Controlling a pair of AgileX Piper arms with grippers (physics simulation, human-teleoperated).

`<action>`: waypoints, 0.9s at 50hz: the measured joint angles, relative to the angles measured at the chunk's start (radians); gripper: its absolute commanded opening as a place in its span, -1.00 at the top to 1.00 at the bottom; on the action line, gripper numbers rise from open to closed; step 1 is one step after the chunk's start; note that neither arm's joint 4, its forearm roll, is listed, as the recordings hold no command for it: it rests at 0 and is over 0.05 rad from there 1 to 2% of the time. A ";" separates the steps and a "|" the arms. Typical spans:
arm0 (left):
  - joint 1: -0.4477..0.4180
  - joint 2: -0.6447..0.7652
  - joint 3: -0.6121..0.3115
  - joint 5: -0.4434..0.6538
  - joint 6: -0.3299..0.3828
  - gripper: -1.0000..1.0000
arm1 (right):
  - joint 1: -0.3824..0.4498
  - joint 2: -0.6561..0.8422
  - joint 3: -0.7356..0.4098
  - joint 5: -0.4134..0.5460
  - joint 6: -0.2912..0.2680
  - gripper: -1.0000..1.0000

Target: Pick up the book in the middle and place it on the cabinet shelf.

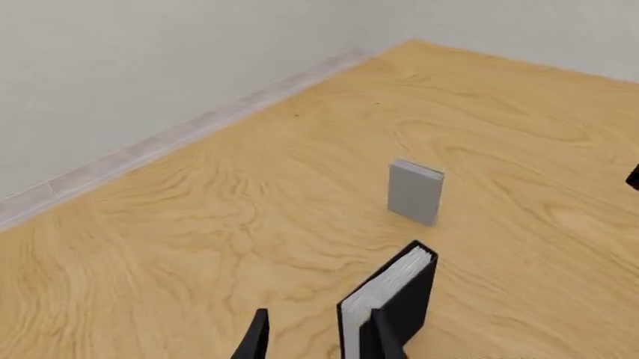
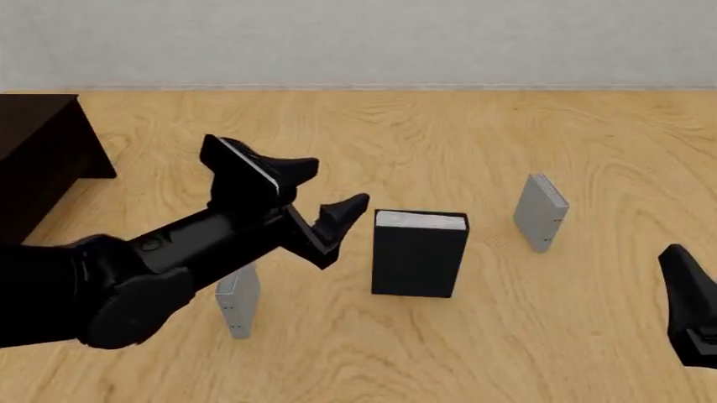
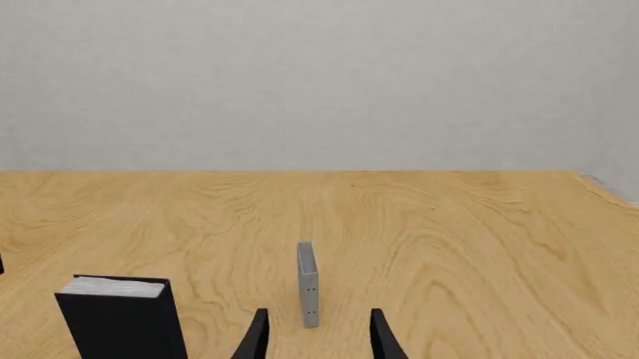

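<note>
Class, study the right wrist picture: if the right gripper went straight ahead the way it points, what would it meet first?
Most likely the thin grey book standing upright between the open right gripper fingers' line; the black book sits off to one side. Depth is uncertain.

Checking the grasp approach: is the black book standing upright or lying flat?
Upright. The black book stands on its bottom edge, white page edges facing up.
</note>
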 measured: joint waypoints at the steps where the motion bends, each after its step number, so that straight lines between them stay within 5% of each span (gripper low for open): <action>1: -0.004 0.003 -0.003 0.002 0.000 -1.00 | 0.000 0.000 0.000 0.000 0.000 -1.00; 45: -0.076 0.155 -0.039 -0.064 -0.028 -1.00 | 0.000 0.000 0.000 0.000 0.000 -1.00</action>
